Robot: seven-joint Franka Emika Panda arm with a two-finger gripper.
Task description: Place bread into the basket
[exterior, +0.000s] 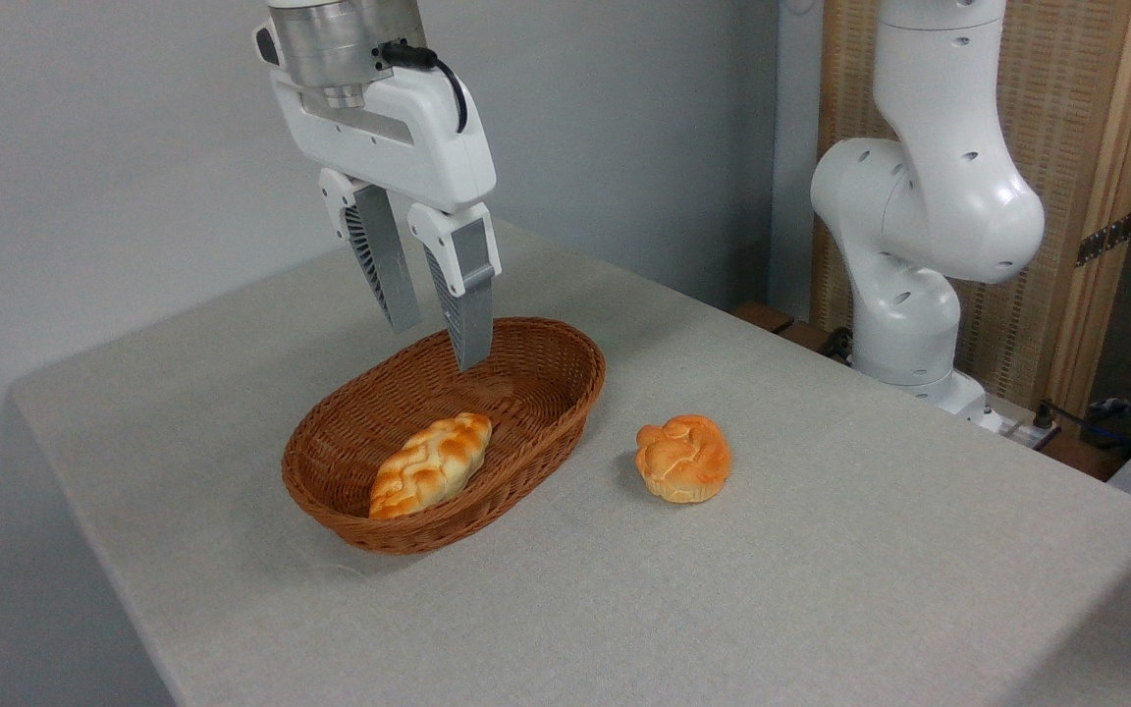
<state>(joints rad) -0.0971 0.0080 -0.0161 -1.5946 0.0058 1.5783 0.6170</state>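
The two grey fingers (465,304) of the gripper (440,346) point downward and stand apart with a wide gap between them. Nothing sits in that gap, and neither finger touches any object. Each finger has ribbed sides and is mounted in a white bracket on the white gripper body. A black cable plugs into the metal flange above the body.

The fingertips hang above the far-left part of the wicker basket (551,388), with the right-hand tip showing against the inner wall near the far rim. Whether that tip is below rim level cannot be told from this view.

The basket is oval, brown and woven, with flared sides. It rests on the table (821,550), left of centre. A long braided loaf (430,463) lies inside it toward the near end, slanted from the near left to the far right, pale gold with darker patches.

The round knotted bun (683,459) sits on the table outside the basket, to the right of it and near its right-hand rim but not touching. Its crust is glossy orange over a paler base. It lies well apart from the gripper.

The table is covered in a light grey cloth. The white arm base (919,245) rises beyond the far right edge of the table, in front of a wooden screen (1096,147).
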